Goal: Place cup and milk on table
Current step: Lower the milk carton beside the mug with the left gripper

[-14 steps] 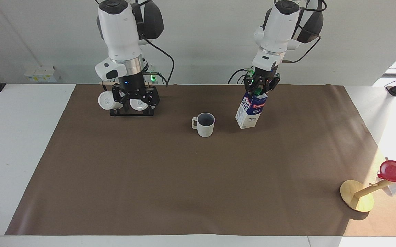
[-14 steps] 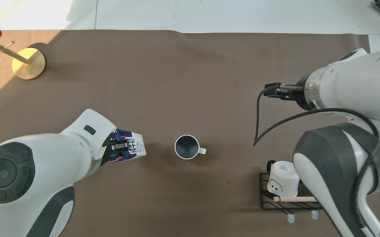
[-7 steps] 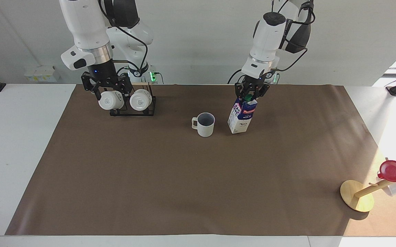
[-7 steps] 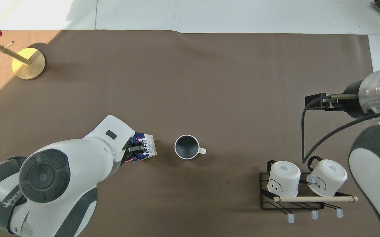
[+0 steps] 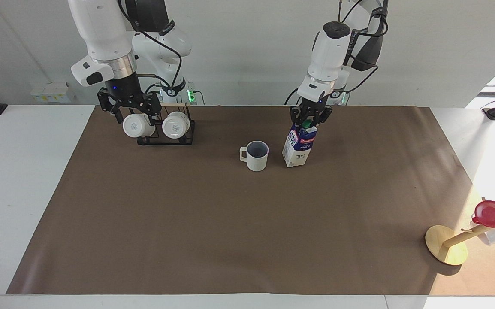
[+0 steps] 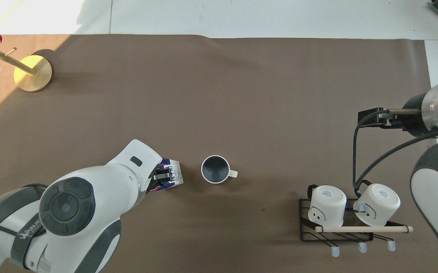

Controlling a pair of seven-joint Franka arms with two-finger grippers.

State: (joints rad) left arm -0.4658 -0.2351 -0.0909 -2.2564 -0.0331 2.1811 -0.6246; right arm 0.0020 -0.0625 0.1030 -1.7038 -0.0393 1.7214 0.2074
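The milk [image 5: 297, 146] is a small blue-and-white carton with a green cap, standing slightly tilted on the brown sheet of the table [image 5: 230, 223]. My left gripper [image 5: 309, 121] is shut on its gable top. Whether the carton's base rests fully on the sheet I cannot tell. The cup [image 5: 256, 155], off-white with a dark inside, stands upright on the sheet beside the carton, toward the right arm's end, handle pointing that way. From overhead, the milk [image 6: 170, 176] shows past my left arm, close to the cup [image 6: 215, 169]. My right gripper [image 5: 129, 107] hangs open and empty beside the mug rack.
A black wire rack [image 5: 166, 135] holds two white mugs [image 5: 134, 125] near the right arm's base. A tilted wooden stand [image 5: 447, 249] with a shiny red cup [image 5: 494, 213] sits at the left arm's end, far from the robots.
My left gripper has carried the milk lower and closer to the cup. My right gripper has risen from the rack and shifted toward its own end of the table.
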